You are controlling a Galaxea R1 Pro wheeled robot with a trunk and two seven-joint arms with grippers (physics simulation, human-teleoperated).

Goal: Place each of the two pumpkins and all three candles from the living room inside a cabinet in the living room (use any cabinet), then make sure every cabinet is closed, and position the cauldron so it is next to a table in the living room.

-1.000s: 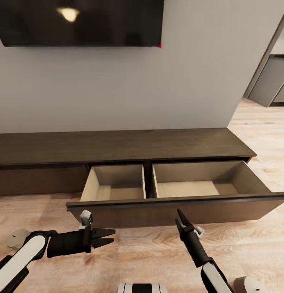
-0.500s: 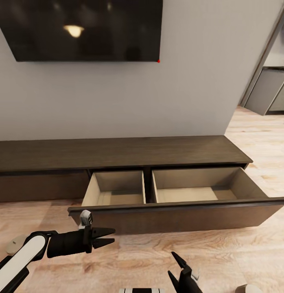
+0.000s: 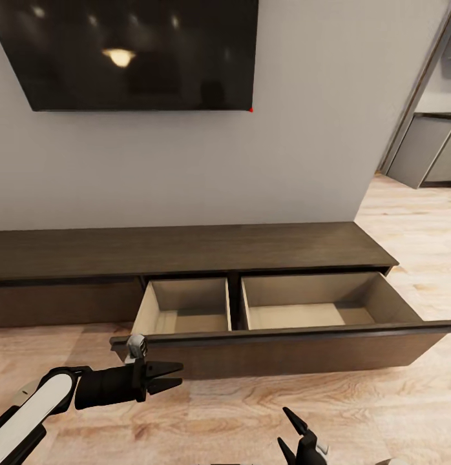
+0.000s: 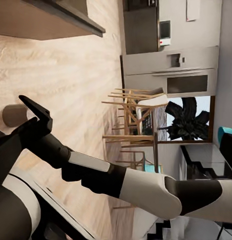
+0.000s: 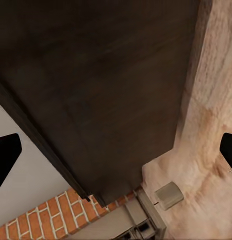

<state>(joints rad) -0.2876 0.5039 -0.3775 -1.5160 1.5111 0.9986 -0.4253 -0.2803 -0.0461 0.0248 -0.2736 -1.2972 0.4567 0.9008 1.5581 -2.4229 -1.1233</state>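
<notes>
— What's over on the left side, from the head camera?

— The left gripper (image 3: pixel 172 377) hangs low above the plank floor (image 3: pixel 251 407), pointing toward the right, its two black fingers slightly apart with nothing between them. Just beyond it runs the cabinet (image 3: pixel 187 248), a long dark-brown unit against the grey wall (image 3: pixel 303 161), with the TV (image 3: pixel 135 55) mounted above.

— And the cabinet's drawers?

— One wide drawer (image 3: pixel 283 345) is pulled out toward the robot. Its pale beige inside is split into two compartments, a narrower one on the left and a wider one on the right, and no objects can be seen in either. The drawer front further left sits flush.

— The right side?

— The right gripper (image 3: pixel 292 429) pokes up at the lower edge of the head view, fingers spread, holding nothing. Its wrist camera looks at the dark wood of the cabinet (image 5: pixel 106 85), with the fingertips (image 5: pixel 6 155) wide apart at the frame's edges and a strip of red brick (image 5: pixel 51 215) in one corner.

— Anything else?

— The left wrist view catches the right arm (image 4: pixel 120 182) across the floor, with wooden chairs (image 4: pixel 130 120) and a fridge (image 4: pixel 170 70) far behind.
</notes>
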